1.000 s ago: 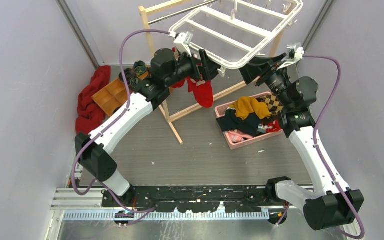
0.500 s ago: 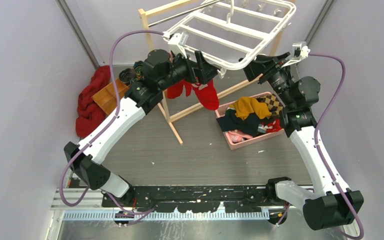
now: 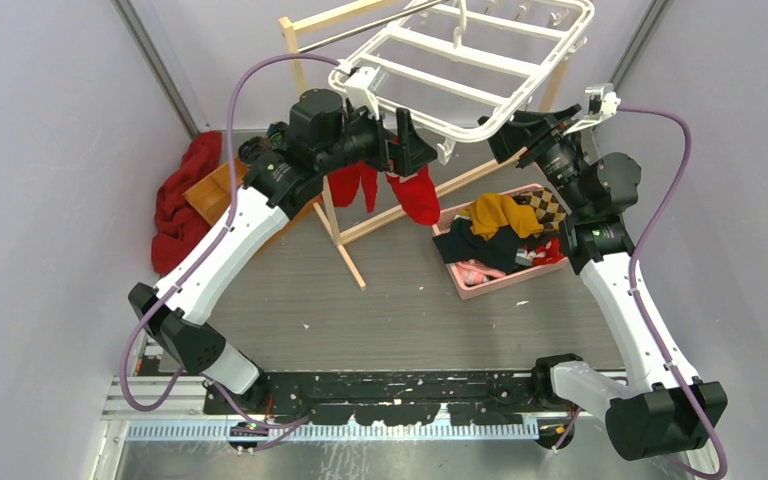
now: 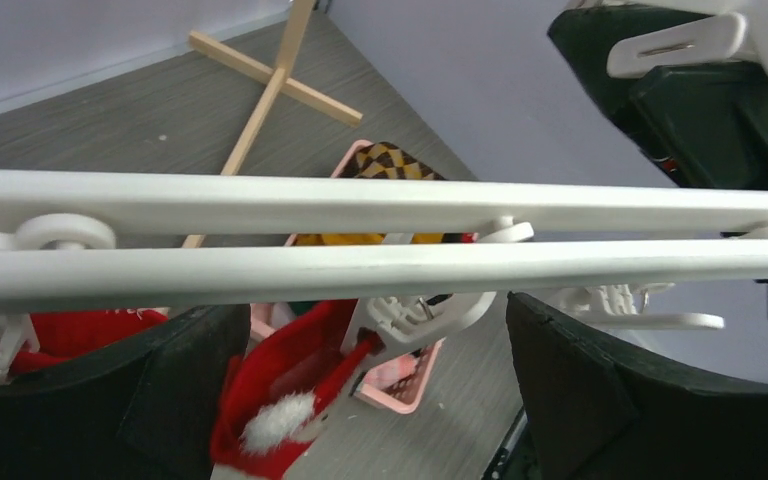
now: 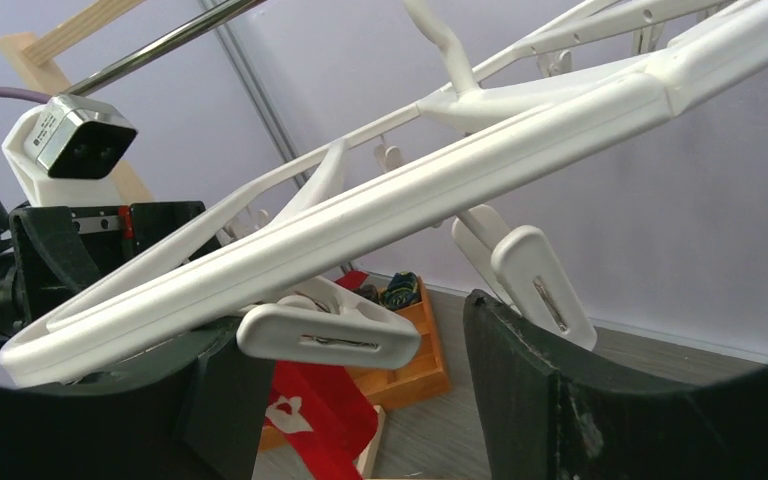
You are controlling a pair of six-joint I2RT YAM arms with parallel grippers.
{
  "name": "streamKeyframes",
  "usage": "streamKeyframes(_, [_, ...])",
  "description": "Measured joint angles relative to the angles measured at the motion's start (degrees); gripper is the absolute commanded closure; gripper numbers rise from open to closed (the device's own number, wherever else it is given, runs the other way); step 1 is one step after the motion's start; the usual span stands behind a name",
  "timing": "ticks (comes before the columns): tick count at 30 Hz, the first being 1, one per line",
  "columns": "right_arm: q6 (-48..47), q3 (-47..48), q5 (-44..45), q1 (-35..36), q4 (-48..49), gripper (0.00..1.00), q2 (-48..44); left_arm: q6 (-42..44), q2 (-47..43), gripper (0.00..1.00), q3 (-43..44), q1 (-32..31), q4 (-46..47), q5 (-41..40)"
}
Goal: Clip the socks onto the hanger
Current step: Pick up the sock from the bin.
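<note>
- The left gripper (image 3: 409, 143) hangs wide open at the near edge of the hanger (image 4: 380, 268), gripping nothing. Its fingers (image 4: 150, 400) stand at either side of the wrist view, with two white rails crossing between them.
- A red sock (image 4: 290, 375) dangles just past those rails, pinched in a clip (image 4: 425, 315) and trailing straight down with its red toe lowest. It lies ahead of and below the left gripper, apart from both fingers.
- A second sock (image 3: 358, 186) hangs beside it on the same edge, further left.
- The right gripper (image 3: 498, 133) sits at the hanger's near right corner, jaws parted, with nothing visibly pinched between them.
- This sock looks clipped. The left arm is the nearer one and would probably have to draw back along its own line, since the rails run crosswise to it and would likely foul a lift.
- The basket (image 3: 505, 284) of loose garments lies nearer the right arm.
</note>
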Motion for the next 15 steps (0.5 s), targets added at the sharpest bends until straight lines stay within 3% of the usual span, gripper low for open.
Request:
streamKeyframes(10, [-1.1,-0.3,-0.5,-0.2,-1.7,0.24,0.0,12.4,0.9,0.0,6.3,-2.8,-9.4,-12.1])
streamKeyframes(15, [-1.7,-0.3,-0.5,-0.6,-2.3,0.21,0.0,16.7,0.5,0.0,4.3,-3.0,-7.8,-8.4])
